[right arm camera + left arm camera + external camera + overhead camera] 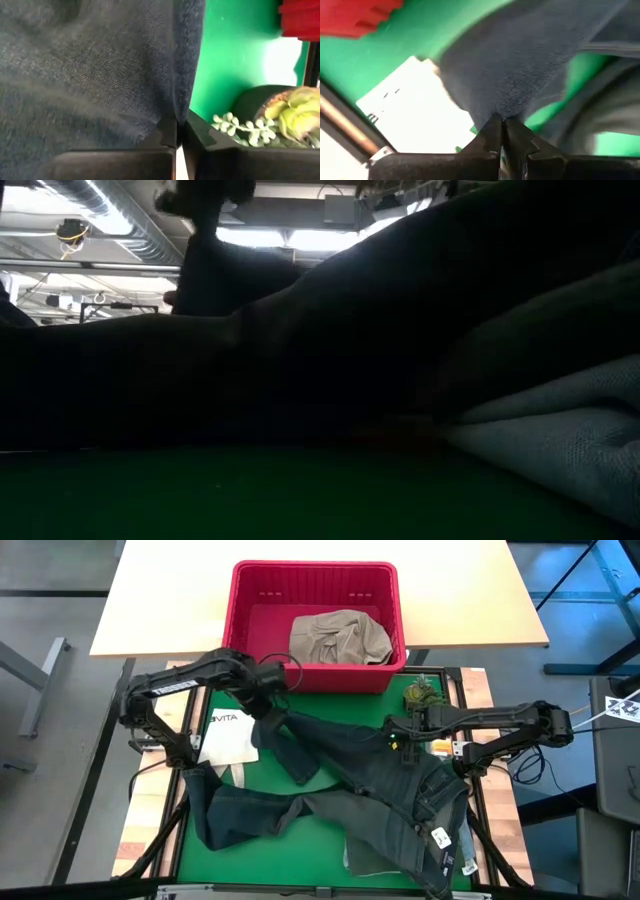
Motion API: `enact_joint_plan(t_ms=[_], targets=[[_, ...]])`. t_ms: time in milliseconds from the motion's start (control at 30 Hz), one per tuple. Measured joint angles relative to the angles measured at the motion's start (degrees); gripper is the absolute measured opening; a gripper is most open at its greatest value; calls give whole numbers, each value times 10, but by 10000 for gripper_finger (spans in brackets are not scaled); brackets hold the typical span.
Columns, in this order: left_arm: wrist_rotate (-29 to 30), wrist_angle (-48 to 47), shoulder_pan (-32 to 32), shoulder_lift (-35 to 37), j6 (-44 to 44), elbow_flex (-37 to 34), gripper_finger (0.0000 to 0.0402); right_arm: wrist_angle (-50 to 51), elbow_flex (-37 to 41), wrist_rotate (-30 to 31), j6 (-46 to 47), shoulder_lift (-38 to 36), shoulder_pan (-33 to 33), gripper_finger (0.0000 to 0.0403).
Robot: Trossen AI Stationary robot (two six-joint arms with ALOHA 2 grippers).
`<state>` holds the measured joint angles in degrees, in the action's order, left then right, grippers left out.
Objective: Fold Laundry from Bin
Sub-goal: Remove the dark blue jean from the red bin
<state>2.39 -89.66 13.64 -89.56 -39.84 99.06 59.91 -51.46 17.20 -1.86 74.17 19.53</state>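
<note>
Dark blue denim jeans (370, 795) lie spread over the green mat (330, 840), one leg reaching the near left. The other leg rises to my left gripper (272, 712), which is shut on it just in front of the red bin (245, 630). My right gripper (398, 740) is shut on the jeans' far edge on the right part of the mat. A khaki garment (338, 638) lies in the bin. In the low view, dark cloth (330, 350) fills most of the picture. My left gripper pinches the denim of the jeans leg near its end (496, 111) between its two fingers, coming from above and pointing down. That end is lifted off the mat and spreads out below the fingers. The rest of the leg runs down onto the mat. My right gripper pinches the jeans' far edge (176, 112) between its two fingers, slanting steeply down from the table's right. The edge runs straight up out of the shut fingertips. The cloth beside it lies on the mat.
A white tote bag (228, 735) lies on the mat's left part, beneath my left gripper. A small green plant in a dark pot (420, 695) stands at the mat's far right, close to my right gripper. Light folded cloth (560, 440) shows in the low view.
</note>
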Motion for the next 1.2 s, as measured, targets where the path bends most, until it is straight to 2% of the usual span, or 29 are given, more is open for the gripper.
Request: enact_joint_plan(t_ms=[100,333,567,967,1200], targets=[[20,14,23,0,20,-56,0,-21,12,8,-1,0,0,19],[128,97,63,0,72,-160,0,-62,25,53,-1,0,0,17],[182,175,83,0,143,-219,26,-77,25,55,-1,0,0,27],[182,170,84,0,179,-217,141,-76,25,52,-1,0,0,32],[181,120,84,0,177,-151,165,-74,25,42,-1,0,0,33]])
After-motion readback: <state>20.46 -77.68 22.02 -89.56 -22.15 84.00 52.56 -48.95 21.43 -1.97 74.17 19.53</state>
